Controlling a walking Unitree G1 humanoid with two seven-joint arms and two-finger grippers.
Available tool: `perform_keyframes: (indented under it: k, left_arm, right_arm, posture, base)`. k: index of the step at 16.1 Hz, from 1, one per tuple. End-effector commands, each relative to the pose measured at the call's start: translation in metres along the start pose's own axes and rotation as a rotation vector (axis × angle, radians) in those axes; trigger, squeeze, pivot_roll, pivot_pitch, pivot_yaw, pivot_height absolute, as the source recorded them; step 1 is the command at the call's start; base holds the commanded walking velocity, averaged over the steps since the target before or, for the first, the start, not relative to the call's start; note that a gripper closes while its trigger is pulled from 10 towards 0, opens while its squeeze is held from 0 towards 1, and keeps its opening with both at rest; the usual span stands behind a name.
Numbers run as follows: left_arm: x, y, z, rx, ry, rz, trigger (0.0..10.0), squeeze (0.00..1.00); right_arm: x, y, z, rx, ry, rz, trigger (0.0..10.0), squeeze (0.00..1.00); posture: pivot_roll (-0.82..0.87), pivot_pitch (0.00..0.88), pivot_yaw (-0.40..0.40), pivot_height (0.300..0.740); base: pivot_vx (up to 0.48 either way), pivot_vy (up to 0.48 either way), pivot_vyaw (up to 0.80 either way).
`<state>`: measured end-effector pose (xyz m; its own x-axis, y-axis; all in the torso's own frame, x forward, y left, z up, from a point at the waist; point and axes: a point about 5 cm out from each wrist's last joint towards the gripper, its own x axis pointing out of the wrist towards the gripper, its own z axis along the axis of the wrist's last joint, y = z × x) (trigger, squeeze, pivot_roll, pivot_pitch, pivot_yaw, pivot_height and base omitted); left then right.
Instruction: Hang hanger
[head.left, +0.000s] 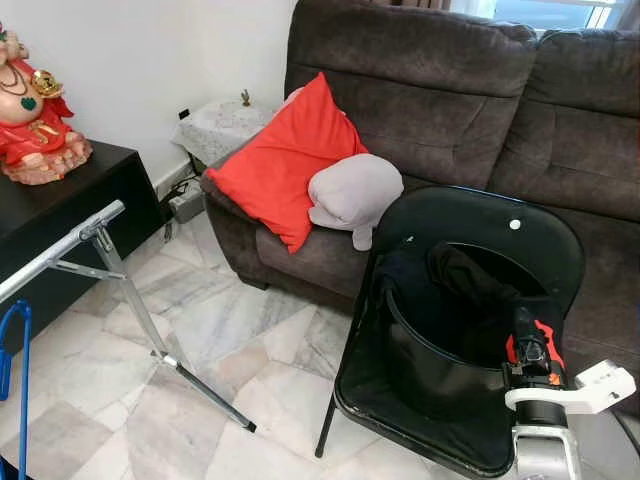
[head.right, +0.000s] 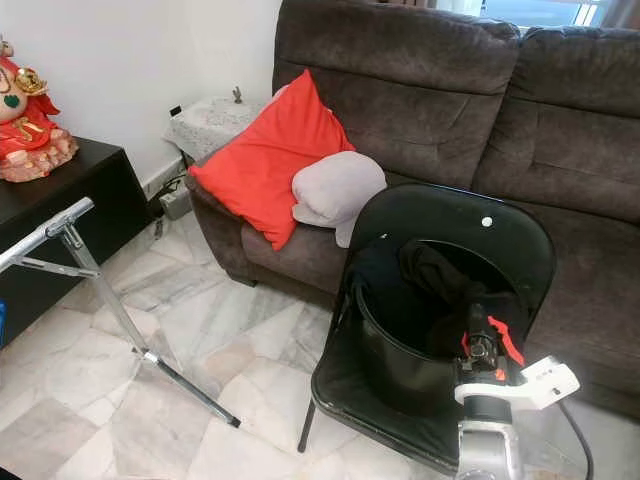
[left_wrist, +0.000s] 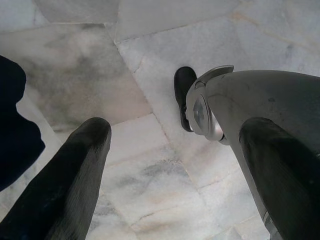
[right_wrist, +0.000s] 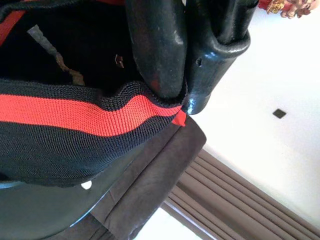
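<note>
Head views: right tool (head.left: 528, 345) raised over a black bucket (head.left: 430, 360) that sits on a black folding chair (head.left: 470, 230). Dark clothes (head.left: 465, 275) heaped in the bucket just beyond the tool. Brown sofa (head.left: 440, 90) close behind the chair, with a red cushion (head.left: 285, 160) and a grey pillow (head.left: 350, 190) to the tool's left. Well left of the tool: metal rack rail and legs (head.left: 110, 270), open marble floor (head.left: 200, 340) between rack and chair. Blue hanger (head.left: 15, 360) at the far left frame edge beneath the rail, long side roughly upright; can't tell if it hangs on anything. Black desk (head.left: 70, 200) behind the rack carries a red figurine (head.left: 30, 120).

Left wrist view: left tool (left_wrist: 175, 170) spread wide, pointing down at bare marble, robot's silver leg and black foot (left_wrist: 186, 95) beside it.

Right wrist view: right tool's fingers (right_wrist: 155, 45) pressed together, pinching the ribbed edge of a black knit garment with a red stripe (right_wrist: 75, 117).
</note>
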<state>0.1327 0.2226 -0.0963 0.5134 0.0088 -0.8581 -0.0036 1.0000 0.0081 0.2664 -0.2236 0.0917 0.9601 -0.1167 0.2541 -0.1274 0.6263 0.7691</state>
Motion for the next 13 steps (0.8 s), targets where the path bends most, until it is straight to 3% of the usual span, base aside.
perform_keyframes:
  k: [1, 5, 8, 13]
  left_arm:
    - [-0.002, 0.004, -0.006, 0.019, 0.024, 0.011, 10.0, 0.00]
    - [-0.002, 0.004, -0.006, 0.019, 0.023, 0.011, 10.0, 0.00]
    - [-0.002, 0.004, -0.006, 0.019, 0.023, 0.011, 10.0, 0.00]
    - [-0.002, 0.004, -0.006, 0.023, 0.023, 0.009, 10.0, 0.00]
  right_arm:
    - [0.002, 0.006, 0.002, -0.021, 0.010, 0.023, 0.0, 0.00]
    - [0.003, 0.011, -0.009, -0.112, 0.116, 0.082, 0.0, 0.00]
    - [-0.007, 0.002, -0.022, -0.169, 0.197, 0.054, 0.0, 0.00]
    - [-0.016, -0.006, -0.028, -0.197, 0.232, 0.011, 0.0, 0.00]
  posture:
    - [0.02, 0.064, 0.047, 0.740]
    - [0.02, 0.062, 0.047, 0.740]
    - [0.02, 0.061, 0.046, 0.740]
    - [0.02, 0.059, 0.046, 0.740]
  base:
    - [0.000, 0.000, 0.00]
    - [0.000, 0.000, 0.00]
    - [0.000, 0.000, 0.00]
    - [0.000, 0.000, 0.00]
